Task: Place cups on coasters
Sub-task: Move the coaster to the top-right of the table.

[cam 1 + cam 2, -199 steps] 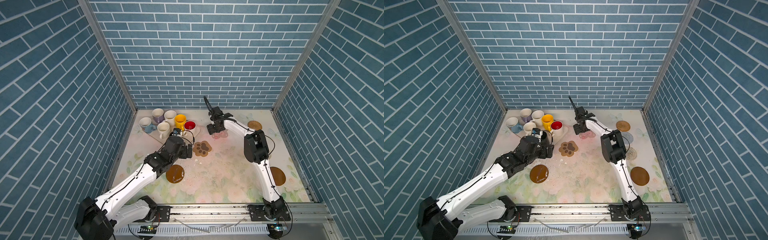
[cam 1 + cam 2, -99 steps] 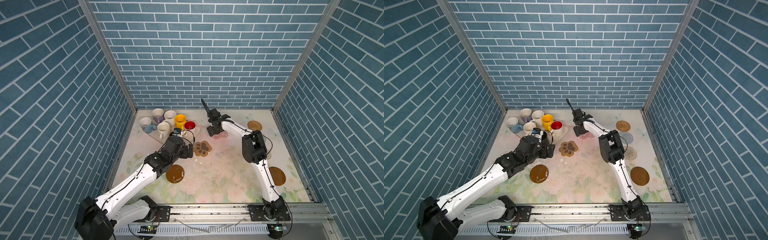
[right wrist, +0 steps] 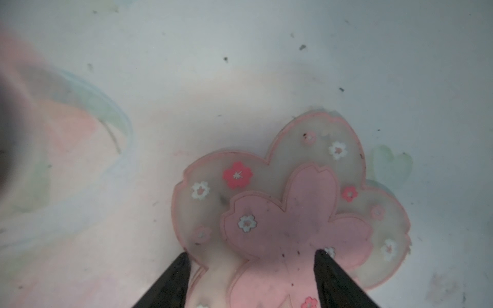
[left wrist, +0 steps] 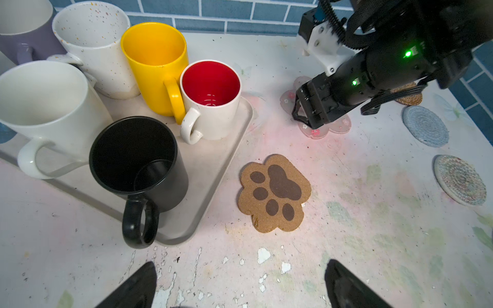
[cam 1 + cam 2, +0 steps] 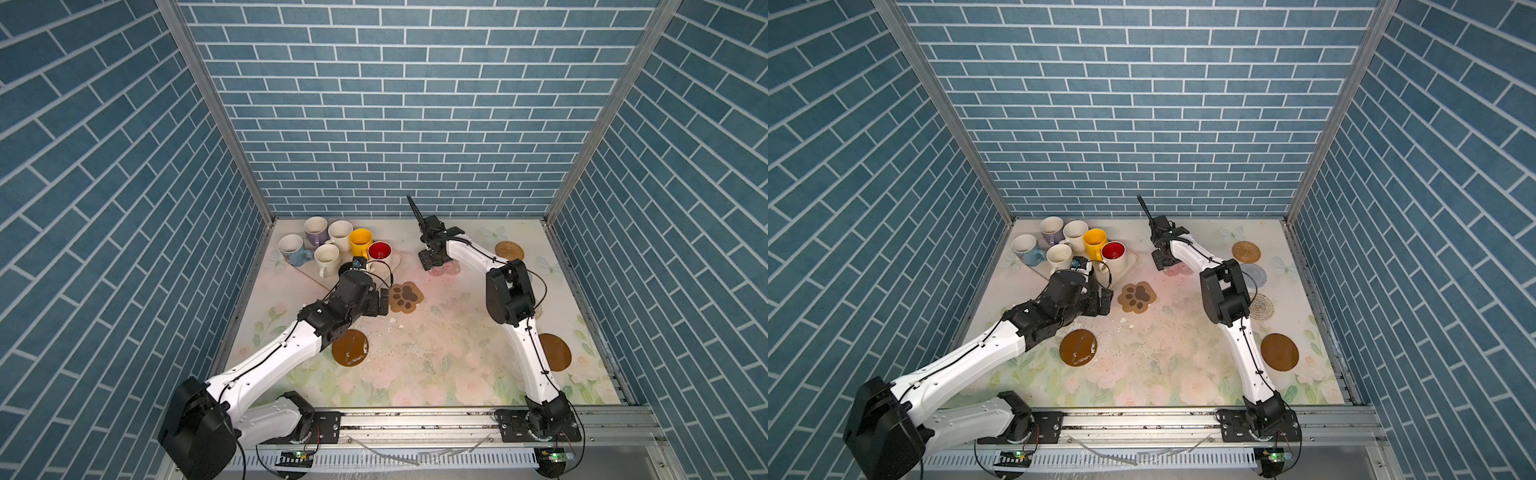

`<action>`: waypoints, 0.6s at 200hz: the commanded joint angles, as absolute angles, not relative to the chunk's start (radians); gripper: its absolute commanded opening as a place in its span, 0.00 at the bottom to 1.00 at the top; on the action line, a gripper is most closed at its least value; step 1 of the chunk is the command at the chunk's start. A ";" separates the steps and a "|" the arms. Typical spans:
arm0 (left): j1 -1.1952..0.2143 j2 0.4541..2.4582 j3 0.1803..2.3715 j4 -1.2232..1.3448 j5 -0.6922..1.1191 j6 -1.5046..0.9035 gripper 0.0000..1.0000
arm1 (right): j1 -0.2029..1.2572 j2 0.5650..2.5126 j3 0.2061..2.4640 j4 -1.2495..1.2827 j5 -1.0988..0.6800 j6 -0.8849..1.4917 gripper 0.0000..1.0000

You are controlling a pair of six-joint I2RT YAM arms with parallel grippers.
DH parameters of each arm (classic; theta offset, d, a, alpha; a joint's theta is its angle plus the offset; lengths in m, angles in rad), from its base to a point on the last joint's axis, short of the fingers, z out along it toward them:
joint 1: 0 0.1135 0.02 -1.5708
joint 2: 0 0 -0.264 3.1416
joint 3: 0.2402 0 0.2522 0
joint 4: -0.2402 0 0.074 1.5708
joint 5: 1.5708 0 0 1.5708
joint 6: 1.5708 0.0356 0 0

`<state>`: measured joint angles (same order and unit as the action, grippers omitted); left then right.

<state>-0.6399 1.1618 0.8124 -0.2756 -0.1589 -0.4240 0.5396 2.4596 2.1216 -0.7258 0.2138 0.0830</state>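
In both top views the left gripper (image 5: 384, 301) is seen spread to its widest and empty. It is set just beside the paw-print coaster (image 5: 405, 297) and close to the corner of the tray (image 5: 395, 266) on which the cups (image 5: 360, 241) are gathered. The right gripper (image 5: 1159, 261) is placed low over the pink flower coaster (image 5: 1178, 271), well apart from the cups. The left arm is therefore judged the nearer for a pick.

In the left wrist view the black mug (image 4: 136, 160) is found upright on the tray's nearest corner. Its handle is turned towards the open fingers, and the paw-print coaster lies just off the tray's edge.

In the right wrist view the jaws are shown partly spread over the flower coaster. Nothing is seen clamped between them.
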 commanded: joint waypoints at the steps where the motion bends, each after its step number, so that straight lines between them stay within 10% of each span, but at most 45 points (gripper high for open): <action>1: -0.635 1.186 0.796 -0.244 -0.154 -0.436 0.99 | 0.496 2.497 2.123 -0.808 0.231 0.103 0.73; 120: -0.656 1.361 0.804 -0.142 -0.122 -0.454 0.99 | 0.346 2.473 2.043 -0.769 0.171 0.095 0.72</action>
